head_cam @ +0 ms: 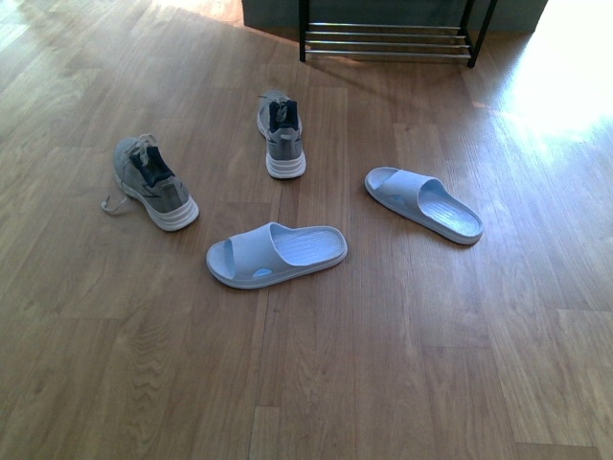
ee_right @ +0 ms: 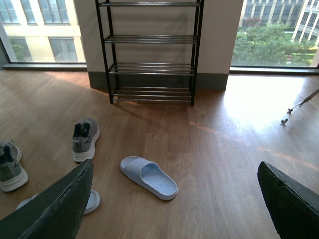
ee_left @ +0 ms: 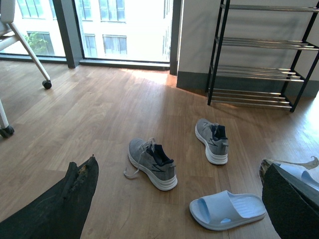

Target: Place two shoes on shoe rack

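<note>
The left gripper point(ee_left: 178, 163) is spread wide, its two dark fingers point(ee_left: 60, 204) far apart and holding nothing. The right gripper point(ee_right: 174, 165) is just as widely parted and also empty. Ahead of the left gripper, between its fingers, a grey sneaker with trailing laces point(ee_left: 152, 162) stands upright on the wooden floor point(ee_left: 99, 109). A second grey sneaker point(ee_left: 213, 140) stands further out, well apart from the first. A pale blue slide sandal point(ee_left: 228, 210) lies sole-down closer in than the laced sneaker, near one finger. Ahead of the right gripper, between its fingers, lies the other pale blue sandal point(ee_right: 148, 177), also sole-down. Both sneakers sit off to one side of it, and the first sandal is partly hidden behind a finger. The shoe rack point(ee_right: 149, 50), with a black frame and silver rod shelves, stands against the wall well beyond both grippers. All four shoes rest on the floor short of it, none touching it.
</note>
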Action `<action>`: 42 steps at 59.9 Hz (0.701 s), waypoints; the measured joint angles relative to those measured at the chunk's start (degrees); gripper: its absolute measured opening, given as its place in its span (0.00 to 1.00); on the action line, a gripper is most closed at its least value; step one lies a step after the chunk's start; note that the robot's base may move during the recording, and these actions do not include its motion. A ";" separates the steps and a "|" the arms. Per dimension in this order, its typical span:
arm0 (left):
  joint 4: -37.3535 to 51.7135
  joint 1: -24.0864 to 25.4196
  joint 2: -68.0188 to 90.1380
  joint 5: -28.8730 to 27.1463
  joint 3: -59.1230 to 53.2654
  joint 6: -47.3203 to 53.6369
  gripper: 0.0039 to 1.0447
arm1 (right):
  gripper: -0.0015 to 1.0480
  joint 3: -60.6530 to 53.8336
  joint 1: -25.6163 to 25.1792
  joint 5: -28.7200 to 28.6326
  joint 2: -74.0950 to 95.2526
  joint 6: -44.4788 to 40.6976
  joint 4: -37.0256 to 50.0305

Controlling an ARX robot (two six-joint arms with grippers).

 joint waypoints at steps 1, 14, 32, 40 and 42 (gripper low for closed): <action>0.00 0.00 0.00 -0.02 0.00 0.00 0.91 | 0.91 0.00 0.00 0.00 0.00 0.00 0.00; -0.02 0.00 0.00 0.00 0.00 0.00 0.91 | 0.91 0.00 0.00 0.00 0.00 0.02 0.00; -0.02 0.00 0.00 0.00 0.00 0.00 0.91 | 0.91 0.00 0.00 0.00 0.00 0.02 0.00; -0.02 0.00 0.00 -0.02 0.00 0.00 0.91 | 0.91 0.00 0.00 0.00 0.00 0.02 0.00; -0.02 0.00 0.00 -0.02 0.00 0.00 0.91 | 0.91 0.00 0.00 0.00 0.00 0.02 0.00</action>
